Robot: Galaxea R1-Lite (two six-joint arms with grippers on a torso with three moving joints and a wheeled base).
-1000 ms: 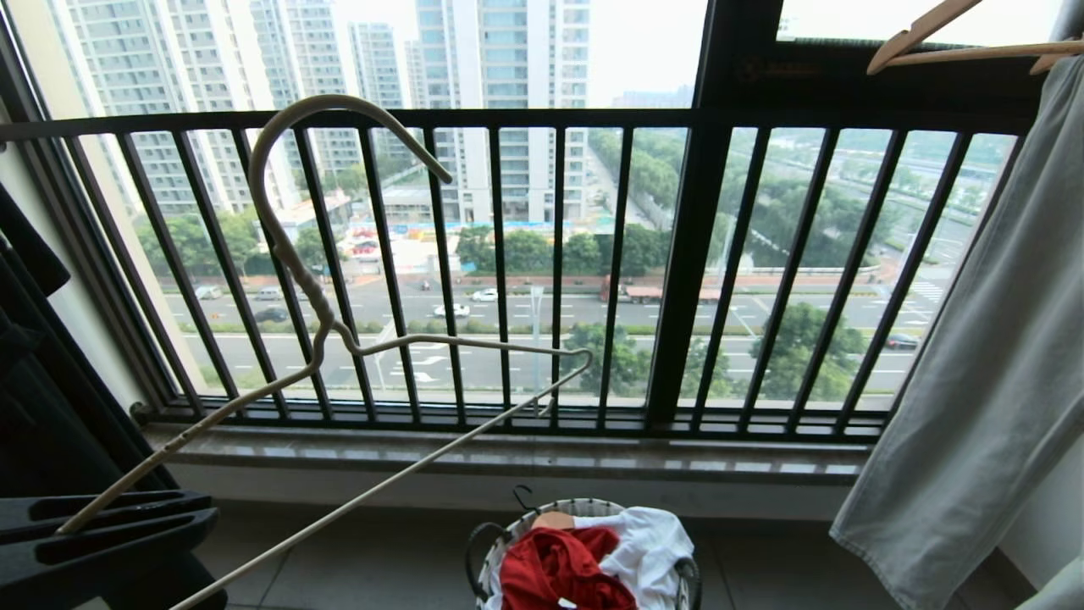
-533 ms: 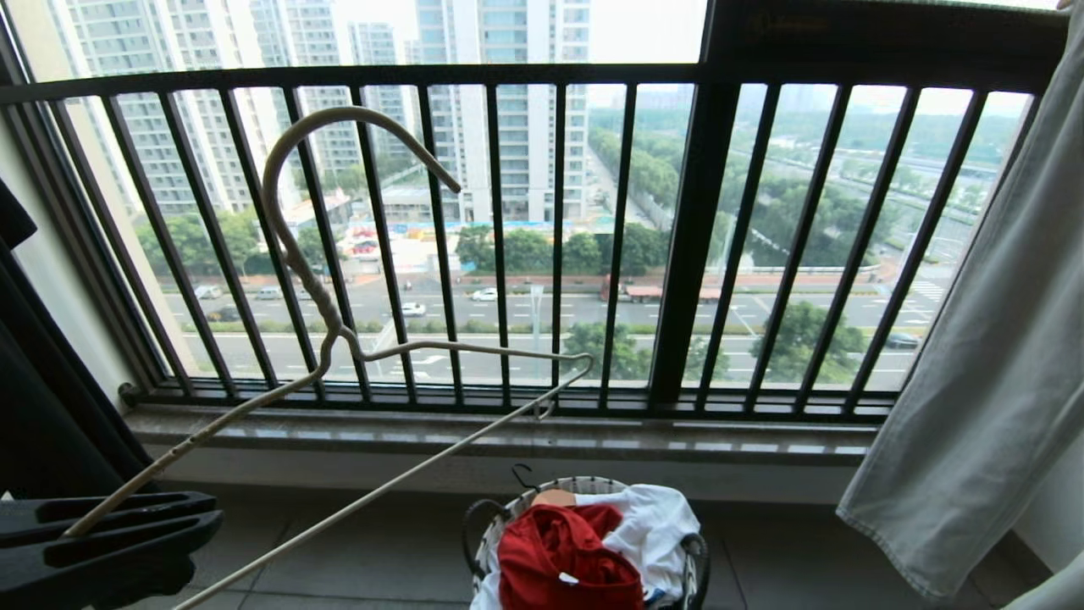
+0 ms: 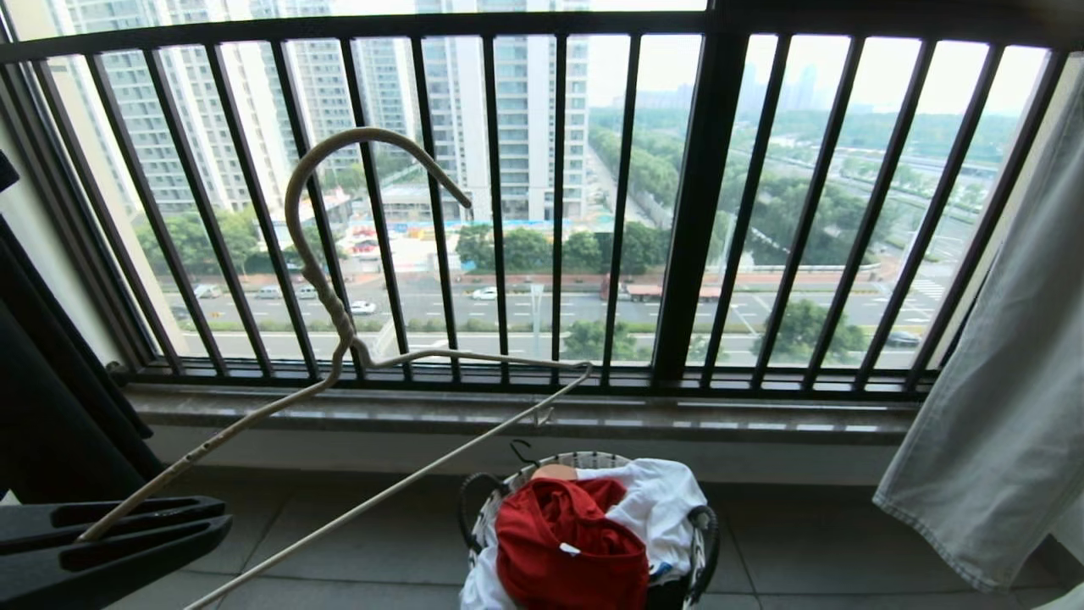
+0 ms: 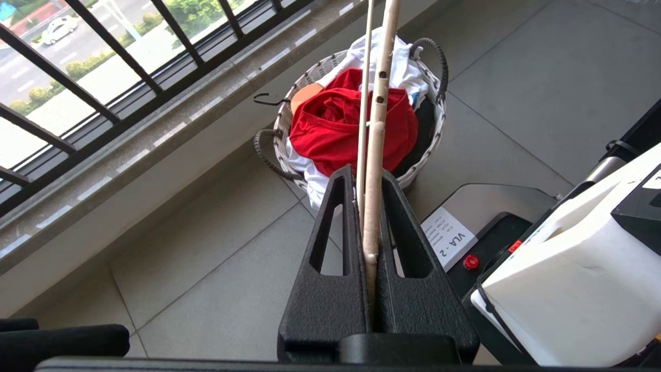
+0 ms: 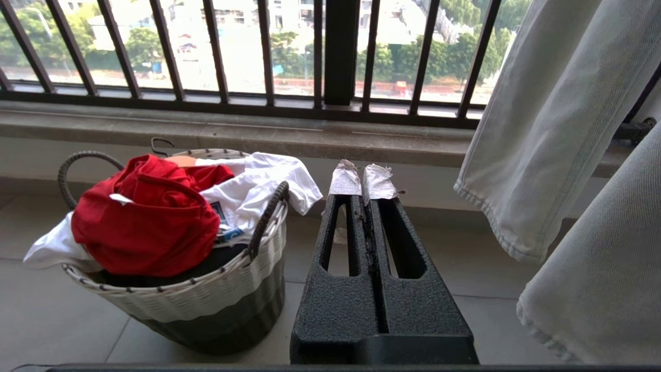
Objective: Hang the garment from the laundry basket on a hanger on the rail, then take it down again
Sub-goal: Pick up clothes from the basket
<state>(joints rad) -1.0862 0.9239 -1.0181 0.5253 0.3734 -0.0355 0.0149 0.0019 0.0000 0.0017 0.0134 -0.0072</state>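
Note:
The red garment [image 3: 572, 542] lies crumpled on top of the laundry basket [image 3: 705, 542] on the floor below the window. My left gripper [image 3: 227, 514], low at the left, is shut on the cream hanger [image 3: 339, 322]. The hanger's hook rises in front of the window bars and its far shoulder reaches above the basket. In the left wrist view the hanger [image 4: 379, 103] runs out between the fingers of the left gripper [image 4: 366, 173], over the garment [image 4: 330, 129]. My right gripper [image 5: 363, 178] is shut and empty, just right of the basket [image 5: 206, 294]. The rail is out of view.
A black barred window railing [image 3: 677, 212] and a stone sill [image 3: 525, 415] stand behind the basket. A pale grey-green garment [image 3: 999, 381] hangs at the right, a dark one [image 3: 51, 407] at the left. A white garment [image 3: 660, 508] also lies in the basket. The robot's base [image 4: 568, 268] is nearby.
The whole scene has slid upward as the camera sank; the wooden hangers at the top right have left the picture. The left gripper still holds the hanger.

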